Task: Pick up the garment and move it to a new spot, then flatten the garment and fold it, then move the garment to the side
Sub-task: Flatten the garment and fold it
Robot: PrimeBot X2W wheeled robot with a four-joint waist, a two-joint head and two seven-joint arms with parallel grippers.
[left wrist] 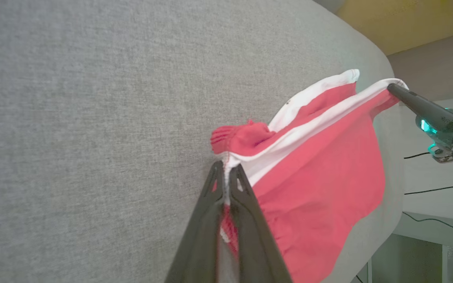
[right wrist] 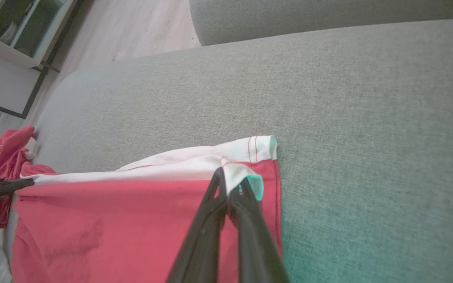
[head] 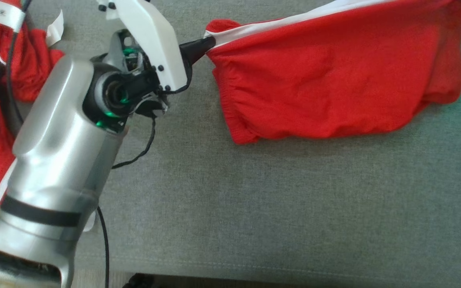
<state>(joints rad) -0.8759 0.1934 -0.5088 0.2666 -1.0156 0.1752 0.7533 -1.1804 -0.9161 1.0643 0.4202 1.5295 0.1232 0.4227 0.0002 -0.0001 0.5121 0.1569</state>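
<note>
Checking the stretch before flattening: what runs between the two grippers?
The red garment, its white band taut from the left gripper to the right gripper; the left wrist view shows it.

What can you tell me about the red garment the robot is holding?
The red garment looks like thin knit cloth, with a white stripe along its top edge and a gathered band at one end. It hangs stretched between the left gripper and the right gripper, each shut on a striped corner, sagging over the grey sofa.
</note>
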